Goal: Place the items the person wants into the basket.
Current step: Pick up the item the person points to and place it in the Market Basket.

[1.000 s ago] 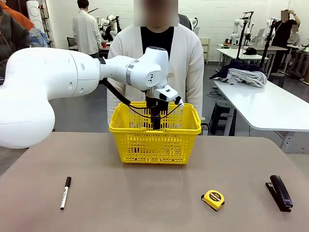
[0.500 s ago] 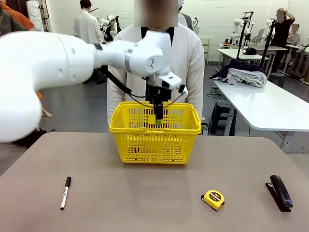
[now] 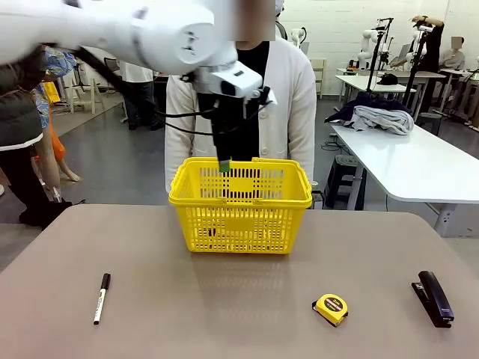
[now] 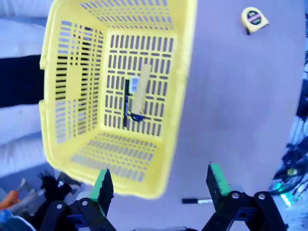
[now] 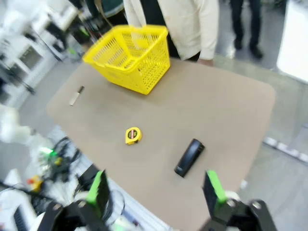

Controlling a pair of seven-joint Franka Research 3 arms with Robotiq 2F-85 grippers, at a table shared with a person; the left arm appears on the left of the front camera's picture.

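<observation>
The yellow basket (image 3: pixel 239 206) stands at the far middle of the table, in front of the person (image 3: pixel 288 97) in a white cardigan. My left gripper (image 3: pixel 224 164) hangs open and empty well above the basket. In the left wrist view the left gripper (image 4: pixel 160 185) looks down into the basket (image 4: pixel 72 86), where a yellowish utility knife (image 4: pixel 141 89) and a thin black pen (image 4: pixel 126 103) lie on the floor. The black stapler (image 3: pixel 432 298) lies at the near right. My right gripper (image 5: pixel 156 190) is open, high above the stapler (image 5: pixel 189 157) and the basket (image 5: pixel 130 57).
A white marker (image 3: pixel 101 298) with a black cap lies near the table's front left. A yellow tape measure (image 3: pixel 331 308) sits front right of centre, left of the stapler. Another white table (image 3: pixel 419 164) with clothes stands off to the right.
My left arm has lifted up out of the basket and swung a little to the left, its gripper still open. The things on the table have not moved.
</observation>
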